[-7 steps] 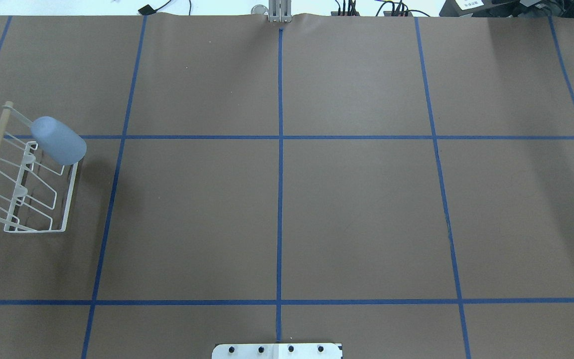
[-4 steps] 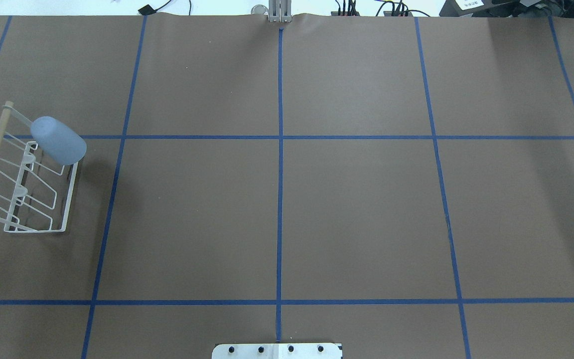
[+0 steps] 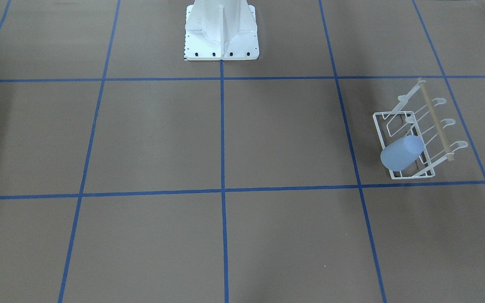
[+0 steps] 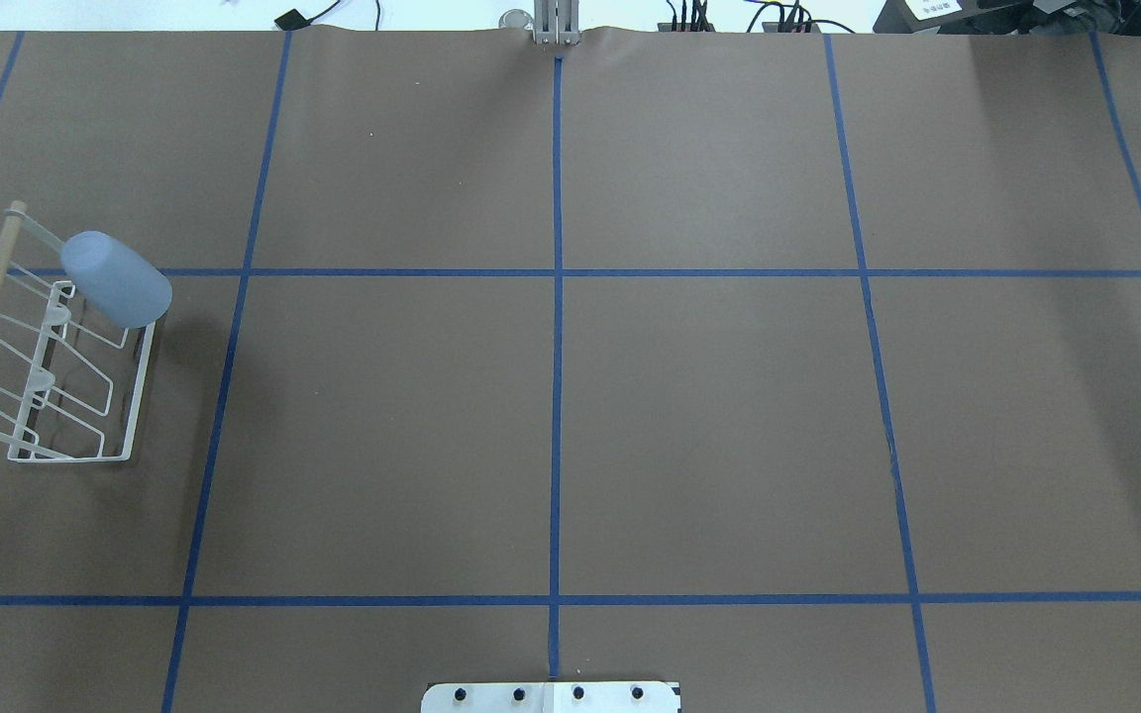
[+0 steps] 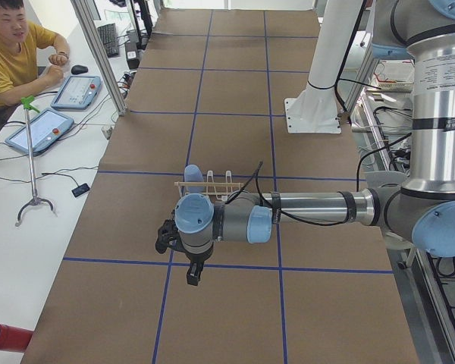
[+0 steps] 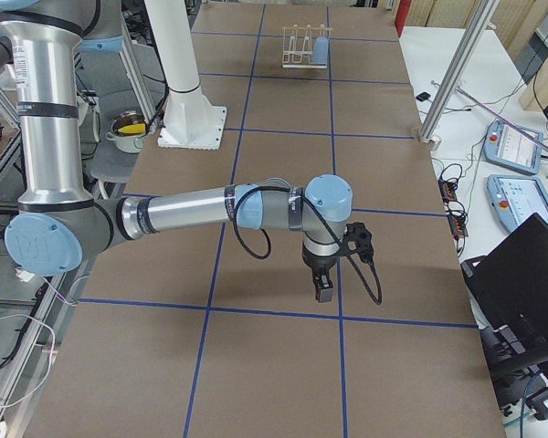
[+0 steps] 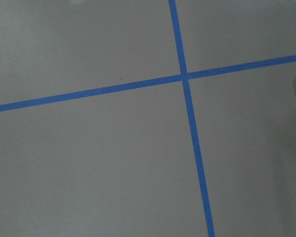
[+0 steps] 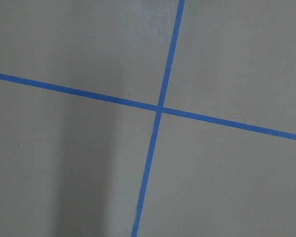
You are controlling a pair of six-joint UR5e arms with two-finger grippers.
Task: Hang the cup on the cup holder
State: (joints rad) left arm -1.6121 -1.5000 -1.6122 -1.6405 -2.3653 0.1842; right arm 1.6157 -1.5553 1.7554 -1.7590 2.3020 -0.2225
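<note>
While the cup (image 4: pixel 117 278) sits tilted over the far prong of the rack (image 4: pixel 140 396) at the table's (image 4: pixel 689 416) left edge, we see the left gripper (image 5: pixel 192 274) and right gripper (image 6: pixel 323 290) hang apart from it. We cannot tell whether either is spread or closed.

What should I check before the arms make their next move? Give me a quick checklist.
1. Cup on the rack: ok. It sits tilted on the rack's far end.
2. Cup free of both grippers: ok. Neither one is near it in the overhead or front view.
3. Rack standing on the table: ok. Its frame lies flat.
4. Left gripper empty: ok. It shows only in the left side view.
5. Right gripper empty: ok. It shows only in the right side view.
</note>
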